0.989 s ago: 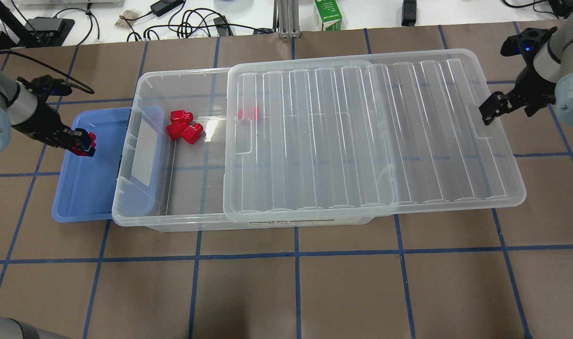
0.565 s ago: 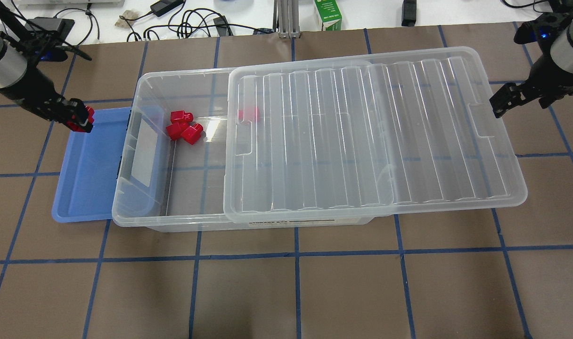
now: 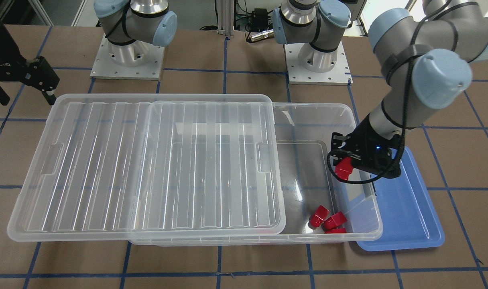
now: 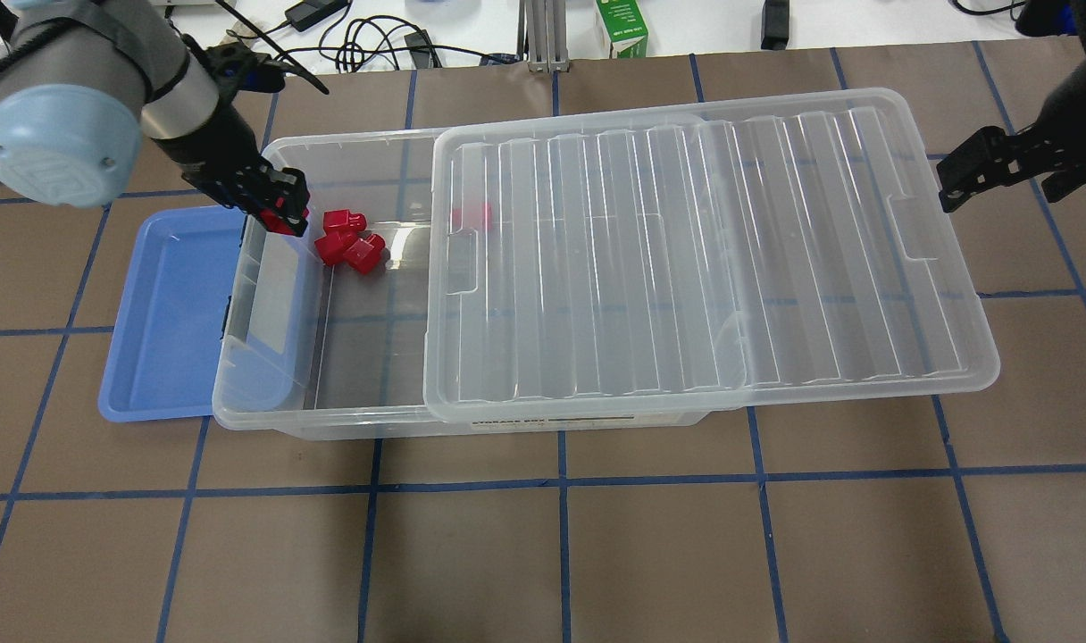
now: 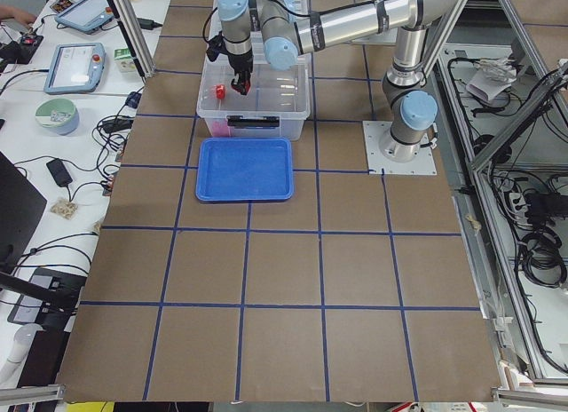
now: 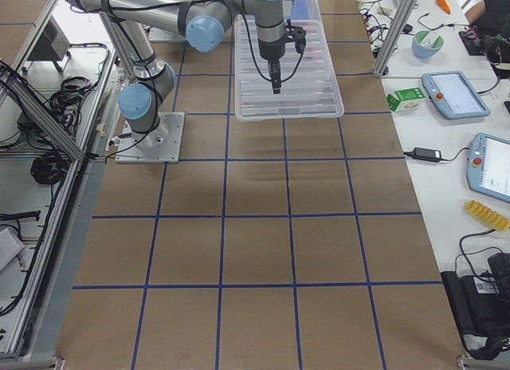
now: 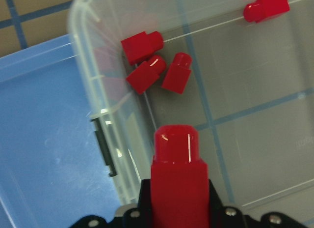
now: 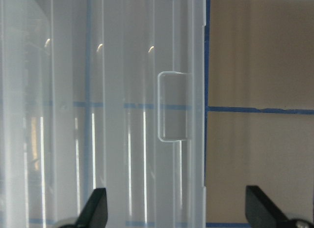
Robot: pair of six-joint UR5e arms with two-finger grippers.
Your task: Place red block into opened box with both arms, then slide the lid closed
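My left gripper is shut on a red block, held above the left end of the clear box, just inside its short wall. In the left wrist view the held red block points over the box floor. Three red blocks lie clustered in the box's far left corner, and one more shows under the lid's edge. The ribbed clear lid covers the box's right part and overhangs to the right. My right gripper is open above the lid's right short end, near its handle notch.
A blue tray lies against the box's left end, beside the grey latch. Cables, a green carton and devices sit on the white bench beyond the table's far edge. Both arm bases stand on the robot's side.
My left gripper carried the red block rightwards from the blue tray's far edge to above the box's left end. My right gripper shifted a little farther from the robot.
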